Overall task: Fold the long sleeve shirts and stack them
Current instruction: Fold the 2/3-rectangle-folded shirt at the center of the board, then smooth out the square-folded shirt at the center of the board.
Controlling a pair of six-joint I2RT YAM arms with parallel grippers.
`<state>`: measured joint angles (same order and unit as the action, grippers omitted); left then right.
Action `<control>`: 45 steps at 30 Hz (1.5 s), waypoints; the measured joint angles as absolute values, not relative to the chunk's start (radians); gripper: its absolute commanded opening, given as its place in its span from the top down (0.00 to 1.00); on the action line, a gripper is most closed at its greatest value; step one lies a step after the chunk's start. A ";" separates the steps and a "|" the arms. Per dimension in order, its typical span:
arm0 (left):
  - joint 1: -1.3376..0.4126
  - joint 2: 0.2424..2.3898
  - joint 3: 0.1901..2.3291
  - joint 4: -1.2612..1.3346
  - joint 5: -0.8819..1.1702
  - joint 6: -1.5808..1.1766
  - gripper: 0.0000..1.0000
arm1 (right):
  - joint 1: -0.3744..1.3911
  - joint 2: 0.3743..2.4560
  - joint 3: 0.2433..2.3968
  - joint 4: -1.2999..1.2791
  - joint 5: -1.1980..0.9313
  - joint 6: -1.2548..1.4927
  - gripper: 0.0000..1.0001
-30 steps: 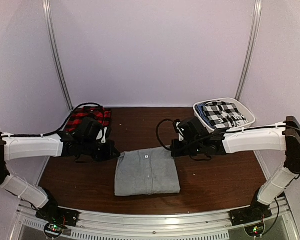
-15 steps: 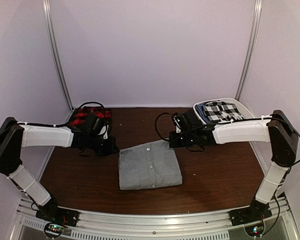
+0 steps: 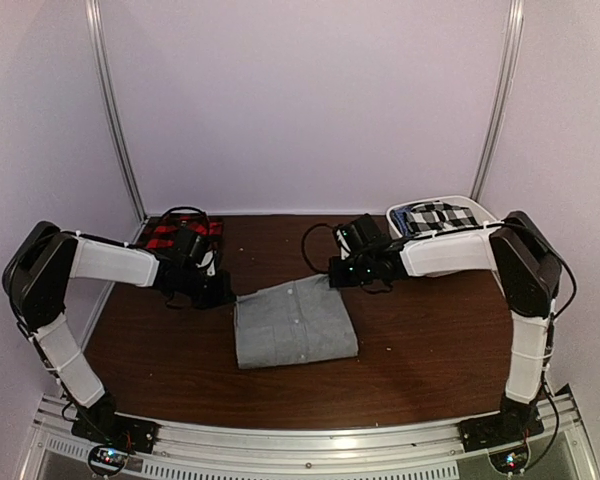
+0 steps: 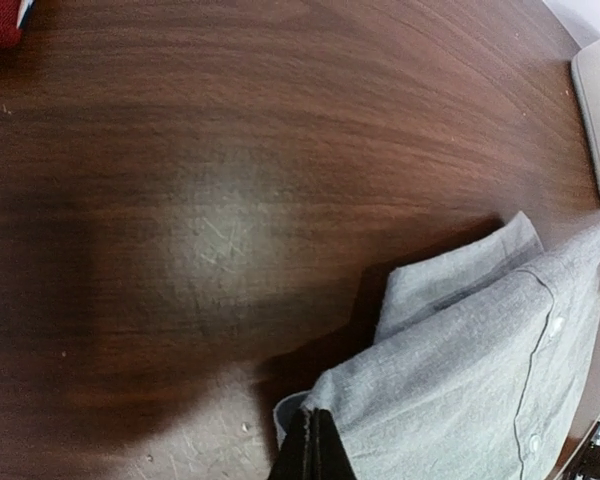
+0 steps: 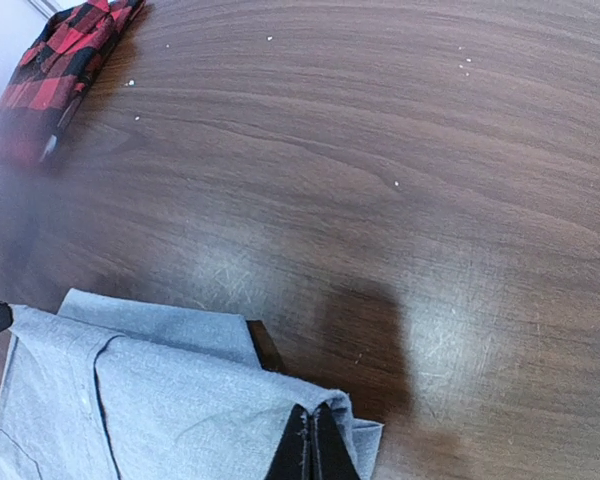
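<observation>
The grey shirt (image 3: 295, 322) is folded down to a fairly tidy rectangle around the middle of the table (image 3: 430, 370). Its button strip faces up, with a few small buttons showing. It sits a bit skewed to the table's edges. The red-and-black plaid shirt (image 3: 180, 235) is folded flat at the table's back left corner. A white basket (image 3: 393, 213) with some black-and-white checked cloth (image 3: 440, 215) in it is at the table's back right corner.

Both arms reach in to the grey shirt's far edge. The left gripper (image 4: 311, 435) is clamped tight on the far left corner, fingers squeezed together with the cloth caught between them. Same deal for the right gripper (image 5: 310, 432) on the far right corner, pinched on a fold of fabric. In both wrist views there's a dark shadow on the table right by the pinched corner, so those corners look raised off the wood a little.
</observation>
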<state>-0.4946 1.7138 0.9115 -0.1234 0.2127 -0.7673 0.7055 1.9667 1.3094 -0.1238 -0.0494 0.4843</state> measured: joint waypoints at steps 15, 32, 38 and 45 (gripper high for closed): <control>-0.437 1.771 0.947 -0.109 0.127 -0.724 0.78 | 0.667 2.057 1.425 -0.155 -0.057 0.444 0.77; -0.505 1.558 1.020 -0.280 0.061 -0.673 0.56 | 0.759 1.957 1.465 -0.246 -0.082 0.421 0.67; -0.678 1.522 1.012 -0.305 0.099 -0.691 0.70 | 0.833 2.003 1.516 -0.236 -0.144 0.421 0.67; -0.722 1.568 0.909 -0.287 0.155 -0.727 0.77 | 0.831 2.148 1.640 -0.212 -0.191 0.421 0.68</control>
